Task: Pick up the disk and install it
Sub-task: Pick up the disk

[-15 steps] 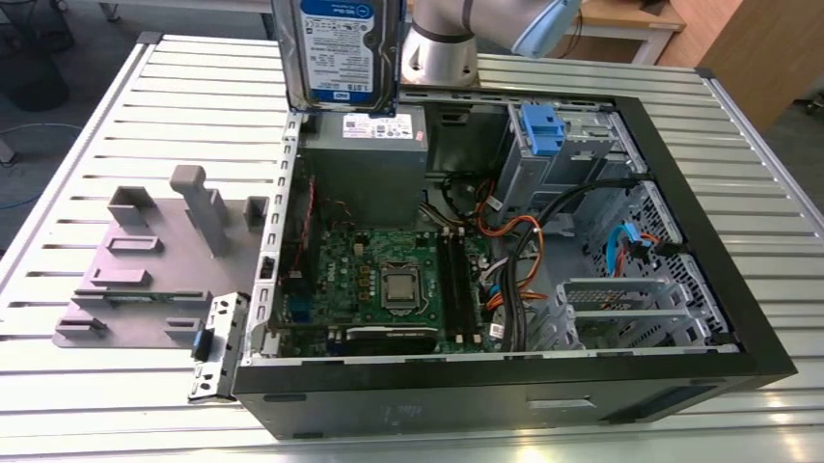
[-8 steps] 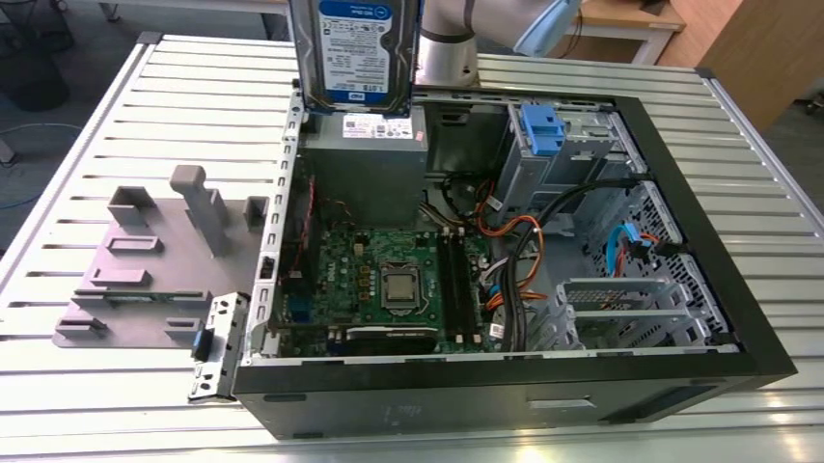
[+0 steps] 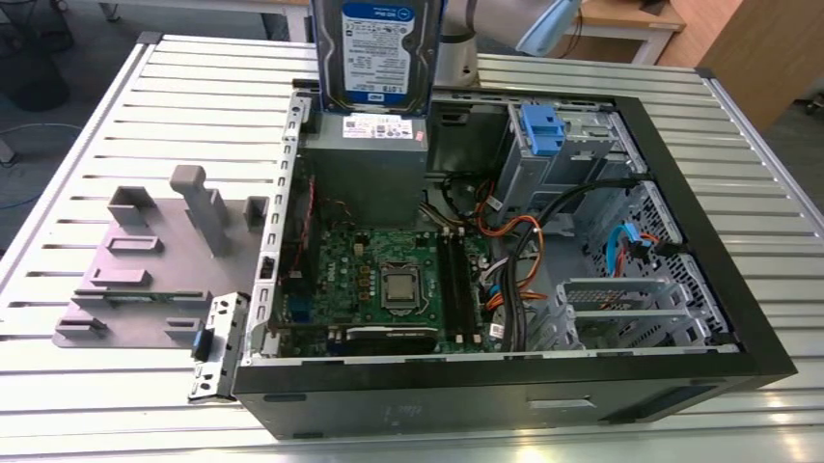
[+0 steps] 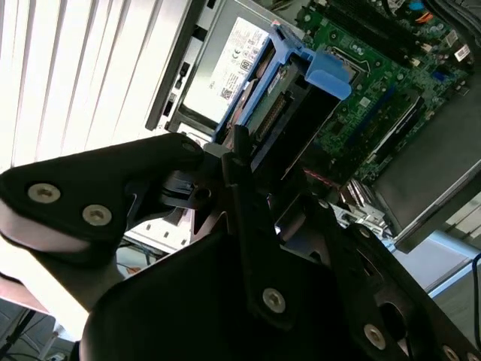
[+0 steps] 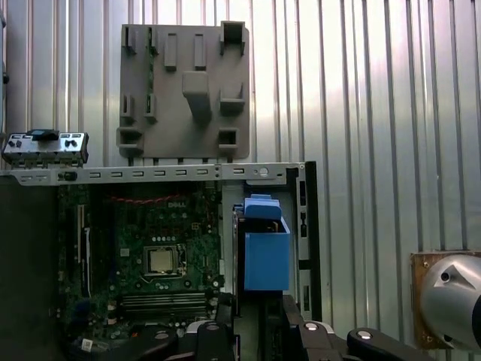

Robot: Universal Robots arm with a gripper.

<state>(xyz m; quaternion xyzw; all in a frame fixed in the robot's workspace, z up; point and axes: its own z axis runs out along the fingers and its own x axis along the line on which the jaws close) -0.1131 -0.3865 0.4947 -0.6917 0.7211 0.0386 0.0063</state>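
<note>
One end effector (image 4: 229, 162) grips the disk (image 3: 380, 48) above the ribbed metal table (image 3: 116, 405).

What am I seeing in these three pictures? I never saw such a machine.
This is a robot with a black gripper closed on the disk, a silver hard drive in a blue bracket. The exterior view is taken from a camera off the robot: the disk hangs upright over an open computer case, which lies on a ribbed metal table. A grey plate with pegs lies beside the case, at the exterior view's left. Both wrist views come from cameras riding on the robot, looking past the disk at the green motherboard.
</note>
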